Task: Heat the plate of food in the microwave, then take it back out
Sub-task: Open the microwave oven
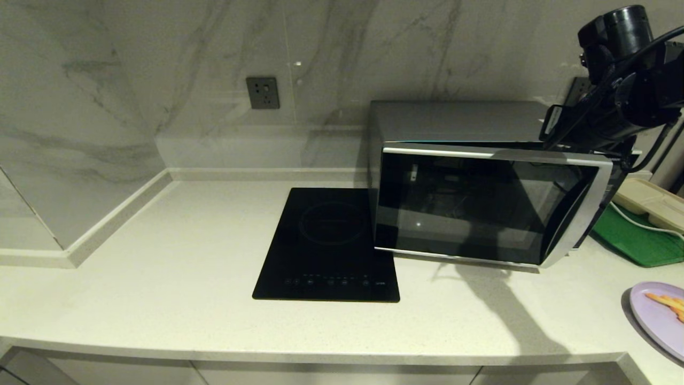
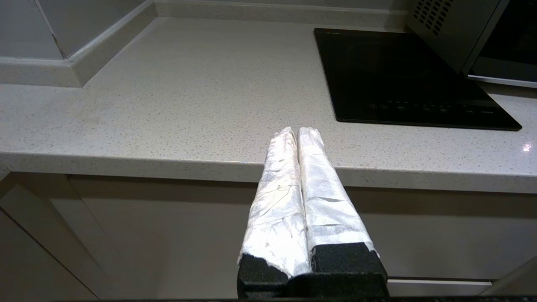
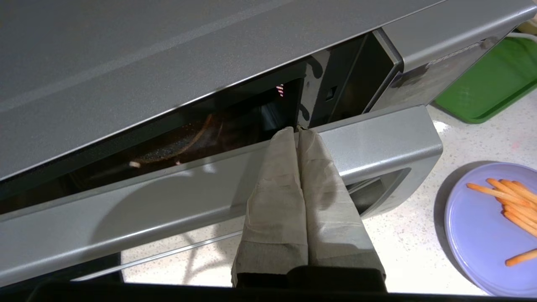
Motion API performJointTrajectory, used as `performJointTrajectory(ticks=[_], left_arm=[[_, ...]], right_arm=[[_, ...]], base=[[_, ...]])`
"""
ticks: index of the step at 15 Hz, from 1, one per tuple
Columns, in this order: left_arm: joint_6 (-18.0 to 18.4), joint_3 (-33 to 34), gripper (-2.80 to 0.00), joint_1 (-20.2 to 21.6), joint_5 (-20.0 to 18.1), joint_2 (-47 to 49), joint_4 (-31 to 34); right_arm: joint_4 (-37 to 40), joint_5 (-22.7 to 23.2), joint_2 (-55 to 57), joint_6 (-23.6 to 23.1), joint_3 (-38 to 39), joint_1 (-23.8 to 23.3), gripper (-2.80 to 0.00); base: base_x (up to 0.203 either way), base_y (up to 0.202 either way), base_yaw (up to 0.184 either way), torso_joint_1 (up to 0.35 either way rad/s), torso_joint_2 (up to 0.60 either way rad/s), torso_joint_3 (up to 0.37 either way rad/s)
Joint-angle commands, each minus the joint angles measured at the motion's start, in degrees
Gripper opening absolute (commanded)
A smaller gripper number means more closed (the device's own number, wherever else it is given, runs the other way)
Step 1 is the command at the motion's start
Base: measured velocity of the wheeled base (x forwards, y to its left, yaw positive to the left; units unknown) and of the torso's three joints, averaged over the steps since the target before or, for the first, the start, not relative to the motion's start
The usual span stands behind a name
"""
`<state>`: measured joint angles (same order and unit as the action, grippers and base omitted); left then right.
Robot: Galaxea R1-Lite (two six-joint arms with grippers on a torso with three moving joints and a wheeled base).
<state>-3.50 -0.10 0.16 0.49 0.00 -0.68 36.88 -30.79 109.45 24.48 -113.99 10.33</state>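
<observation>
Right gripper (image 3: 298,131) has its two taped fingers pressed flat together with nothing between them, and their tips sit at the top edge of the microwave (image 1: 470,176) door, near the door's free end, over the dark gap between door and body. Whether the tips actually touch the door edge or hang just over it cannot be told. That door (image 3: 209,197) stands ajar, swung a little way out from the silver-grey body, and through the gap the dim cavity shows a brownish glass turntable (image 3: 180,142). In the head view the right arm (image 1: 620,80) reaches in from the upper right, above the microwave's right top corner. Off to the right on the worktop (image 1: 160,278), well apart from the microwave and near the front edge, lies the plate of food (image 3: 482,226), pale lilac with a few thin orange fries (image 3: 507,201) gathered on one side. Behind it, beside the microwave's right end, a green tray (image 1: 636,240) carries a beige compartment tray (image 1: 649,200). Left of the microwave, touching its base, a flat black cooktop (image 1: 328,246) lies on the worktop. Left gripper (image 2: 297,132) hangs low before the worktop's front edge, its white-wrapped fingers closed against each other and holding nothing.
</observation>
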Motion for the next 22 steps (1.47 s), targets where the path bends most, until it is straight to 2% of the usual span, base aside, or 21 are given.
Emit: performJointTrajectory(ticks=[1, 7, 15, 18, 22], left_arm=[[0.0, 0.0, -2.8, 0.0, 0.0, 0.0, 0.0], [0.0, 0.0, -2.8, 0.0, 0.0, 0.0, 0.0], [0.0, 0.0, -2.8, 0.0, 0.0, 0.0, 0.0], [0.0, 0.0, -2.8, 0.0, 0.0, 0.0, 0.0], [0.0, 0.0, -2.8, 0.0, 0.0, 0.0, 0.0]], right_arm=[[-0.2, 1.0, 0.2, 0.4, 0.5, -1.2, -2.8], [-1.5, 10.9, 0.7, 8.9, 1.1, -3.3, -2.8], [-1.3, 12.7, -2.2, 9.4, 6.2, -3.9, -2.8], [1.8, 16.5, -9.6, 8.8, 8.6, -3.8, -2.8], [12.2, 27.7, -20.5, 7.9, 8.1, -5.4, -2.8]], base=[[0.0, 0.0, 0.0, 0.0, 0.0, 0.0], [0.0, 0.0, 0.0, 0.0, 0.0, 0.0], [0.0, 0.0, 0.0, 0.0, 0.0, 0.0], [0.0, 0.0, 0.0, 0.0, 0.0, 0.0], [0.0, 0.0, 0.0, 0.0, 0.0, 0.0]])
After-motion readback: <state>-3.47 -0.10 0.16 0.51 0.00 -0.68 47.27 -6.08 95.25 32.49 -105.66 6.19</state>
